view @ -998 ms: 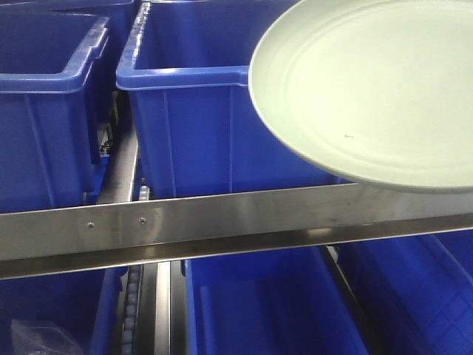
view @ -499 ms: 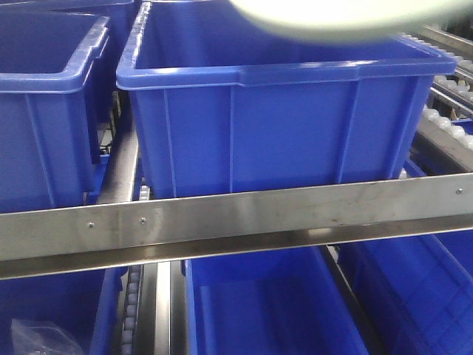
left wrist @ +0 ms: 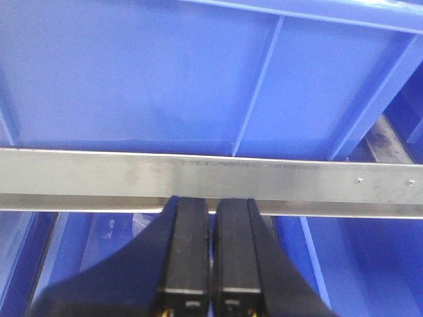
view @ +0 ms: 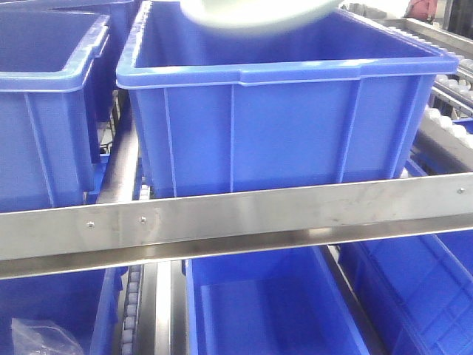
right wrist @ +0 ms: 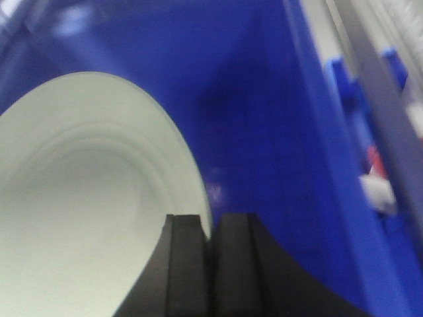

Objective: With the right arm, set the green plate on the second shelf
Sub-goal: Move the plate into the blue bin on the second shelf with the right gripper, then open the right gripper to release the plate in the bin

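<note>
The plate (view: 255, 13) is a blur cut off by the front view's top edge, and the right gripper's (right wrist: 210, 264) fingers hide its rim.

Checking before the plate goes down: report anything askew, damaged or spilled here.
Nothing stands out. The green plate, gripped at its rim by the right gripper, hangs over the blue bin; bins and steel rail look intact.

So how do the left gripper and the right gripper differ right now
The left gripper has nothing between its fingers, while the right gripper pinches the rim of the green plate. The left one sits in front of a steel rail outside the bins; the right one is over the inside of a blue bin. The left view is sharp, the right blurred. Both are black with fingers closed together.
</note>
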